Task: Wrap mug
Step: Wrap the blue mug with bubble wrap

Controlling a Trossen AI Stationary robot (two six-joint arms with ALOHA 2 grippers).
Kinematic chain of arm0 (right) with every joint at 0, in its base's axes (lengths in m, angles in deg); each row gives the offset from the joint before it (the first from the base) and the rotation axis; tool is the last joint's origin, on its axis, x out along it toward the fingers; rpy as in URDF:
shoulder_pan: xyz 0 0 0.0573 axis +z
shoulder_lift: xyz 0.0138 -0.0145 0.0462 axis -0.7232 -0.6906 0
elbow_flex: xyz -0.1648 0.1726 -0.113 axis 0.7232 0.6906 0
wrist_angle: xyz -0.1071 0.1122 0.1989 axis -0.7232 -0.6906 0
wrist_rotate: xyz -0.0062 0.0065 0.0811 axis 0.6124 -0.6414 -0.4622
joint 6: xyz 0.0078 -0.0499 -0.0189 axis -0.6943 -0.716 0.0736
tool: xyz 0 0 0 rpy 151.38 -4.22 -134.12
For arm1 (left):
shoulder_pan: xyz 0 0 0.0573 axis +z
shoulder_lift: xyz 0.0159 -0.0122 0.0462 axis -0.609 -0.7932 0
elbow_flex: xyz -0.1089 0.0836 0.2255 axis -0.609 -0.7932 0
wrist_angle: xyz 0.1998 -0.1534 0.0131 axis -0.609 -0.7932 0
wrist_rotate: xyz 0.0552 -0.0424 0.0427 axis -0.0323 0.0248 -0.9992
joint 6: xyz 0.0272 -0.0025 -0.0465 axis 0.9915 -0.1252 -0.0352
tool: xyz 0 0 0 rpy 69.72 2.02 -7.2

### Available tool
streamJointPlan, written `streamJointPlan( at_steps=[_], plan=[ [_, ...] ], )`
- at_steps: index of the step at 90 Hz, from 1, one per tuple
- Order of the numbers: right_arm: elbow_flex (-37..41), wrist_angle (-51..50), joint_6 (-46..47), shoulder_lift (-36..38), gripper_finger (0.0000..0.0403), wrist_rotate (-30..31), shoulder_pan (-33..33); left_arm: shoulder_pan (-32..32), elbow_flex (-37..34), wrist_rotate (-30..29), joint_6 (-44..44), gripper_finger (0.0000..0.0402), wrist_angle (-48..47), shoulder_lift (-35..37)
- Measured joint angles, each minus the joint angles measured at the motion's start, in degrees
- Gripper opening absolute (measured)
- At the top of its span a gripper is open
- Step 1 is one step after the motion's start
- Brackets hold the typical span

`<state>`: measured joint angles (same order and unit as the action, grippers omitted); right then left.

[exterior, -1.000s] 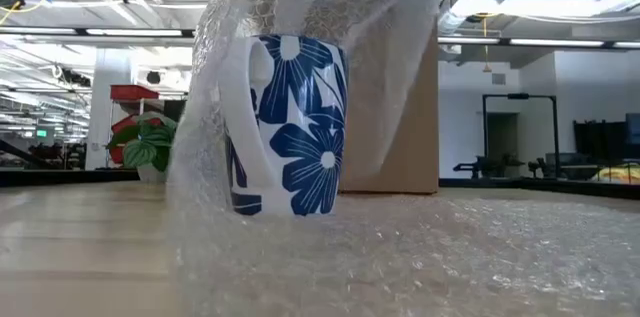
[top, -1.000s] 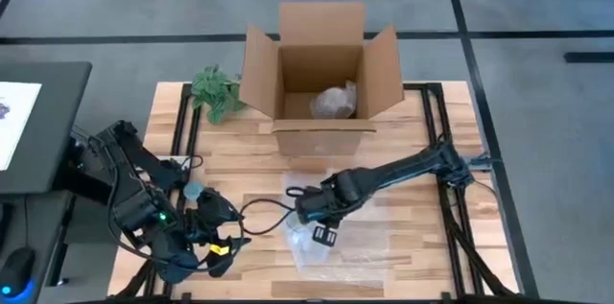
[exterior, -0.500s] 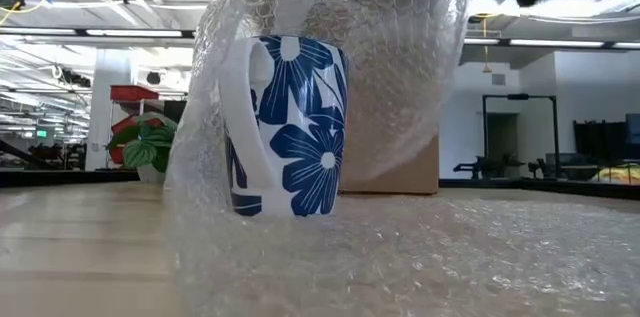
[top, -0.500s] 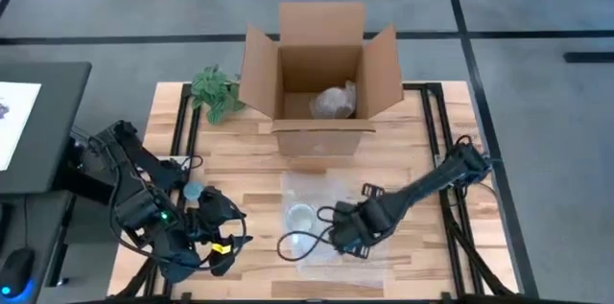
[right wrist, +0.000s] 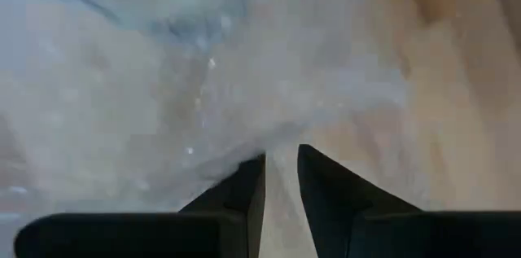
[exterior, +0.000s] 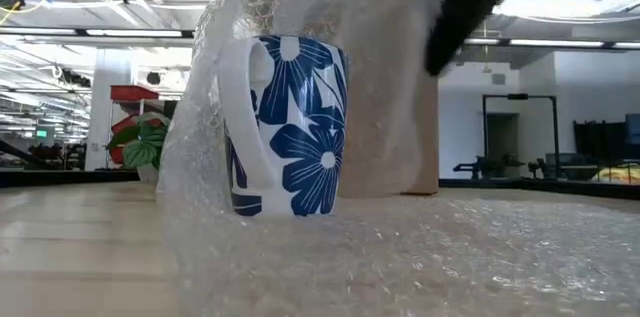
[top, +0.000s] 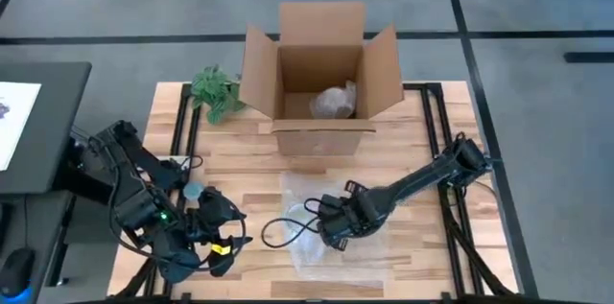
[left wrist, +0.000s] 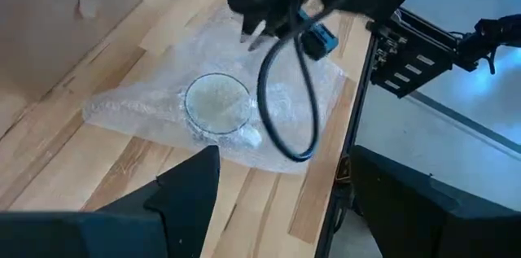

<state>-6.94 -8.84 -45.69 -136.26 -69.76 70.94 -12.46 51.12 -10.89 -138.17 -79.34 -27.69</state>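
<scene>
Mug (exterior: 290, 127): upright, handle toward low camera's left.
Right gripper (right wrist: 281, 178): slightly open over bubble wrap (exterior: 400, 67).
Left gripper (top: 219, 246): state unclear.
Surface: wooden table (top: 249, 175).

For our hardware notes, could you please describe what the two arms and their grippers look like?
Both arms are dark and jointed. The left arm shows a small green light, and yellow marks near the left gripper. A black cable loops loosely beside the right gripper, with a small blue part near it. Each gripper has two dark, tapering fingers.
</scene>
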Motion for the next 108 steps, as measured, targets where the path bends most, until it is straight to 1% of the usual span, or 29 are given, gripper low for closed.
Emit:
streamJointPlan(
  at_steps=[8,16,26,39,51,58,69,80,91,108],
  plan=[
    [-0.52,4.94,-3.08,0.1,0.0066,-0.15,-0.67,0.0,0.0,0.02,0.0,0.0251,0.07,0.0],
    [-0.51,10.45,-5.66,0.04,0.0066,-1.7,-0.89,0.0,-0.01,0.02,0.0,0.0251,0.09,0.0],
    [-0.6,16.37,-6.29,-1.33,0.0066,-2.36,-1.25,0.0,0.0,0.02,0.0,0.0251,0.11,0.0],
    [-0.54,20.82,-6.48,-4.71,0.0066,-2.76,-2.38,0.44,0.0,0.13,-0.02,0.0251,0.03,0.0],
    [-0.73,22.44,-6.26,-7.3,0.0066,-2.81,-4.37,1.06,0.0,0.15,0.15,0.0251,-0.1,-0.02],
    [-0.74,22.37,-6.28,-7.89,0.0065,-3.83,-5.65,1.26,0.0,0.16,0.15,0.0251,-0.07,-0.02],
    [-0.86,20.69,-5.99,-8.75,0.0065,-7.85,-7.84,1.37,0.0,0.35,0.0,0.0251,-0.03,-0.02],
    [-1.37,18.97,-7.58,-9.15,0.0065,-11.42,-8.89,1.6,0.0,0.35,-0.11,0.0251,0.16,-0.02],
    [-5.76,12.7,-8.38,-9.31,0.0065,-12.7,-9.13,1.62,0.0,0.34,-0.33,0.0251,0.25,-0.02],
    [-14.52,8.48,-10.81,-9.03,0.0065,-12.8,-9.79,1.6,0.0,0.31,-0.28,0.0251,0.22,-0.02]
  ],
)
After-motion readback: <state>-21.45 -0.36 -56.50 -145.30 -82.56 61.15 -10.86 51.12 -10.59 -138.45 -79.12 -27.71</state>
